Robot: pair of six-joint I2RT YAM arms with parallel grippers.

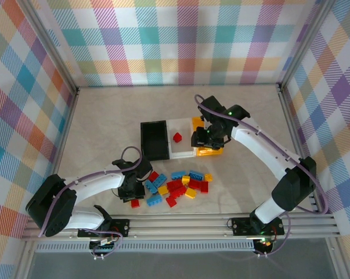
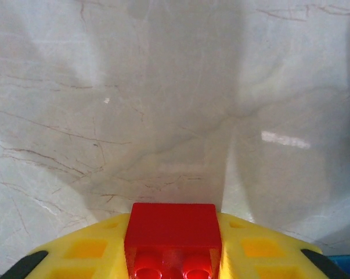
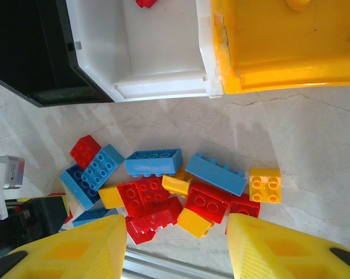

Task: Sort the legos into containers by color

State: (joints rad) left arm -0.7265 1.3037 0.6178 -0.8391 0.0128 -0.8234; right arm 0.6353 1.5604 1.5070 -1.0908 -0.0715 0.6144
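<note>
Three containers stand in a row at centre frame: a black bin [image 1: 153, 139], a white bin [image 1: 184, 150] and a yellow-orange bin [image 1: 214, 152]. A loose pile of legos [image 1: 177, 186] lies just below them.

Sorting looks barely begun. A lone red brick [image 1: 177, 137] lies in the white bin, and a small yellow piece [image 3: 295, 4] sits in the yellow-orange bin. Most bricks, including every blue one I can see, lie in the pile.

The left gripper [image 1: 132, 195], at the pile's lower-left edge, is closed around a second red brick [image 2: 173, 232]. Its wrist view shows that brick wedged between the yellow fingers and low over the marble table [image 2: 163, 104] — the overhead view shows it sticking out at the fingertips.

The right gripper [image 3: 176, 226] hovers over the yellow-orange bin, its fingers spread with nothing between them. That is plainest in its own wrist view, which looks down on the bins and the pile.
</note>
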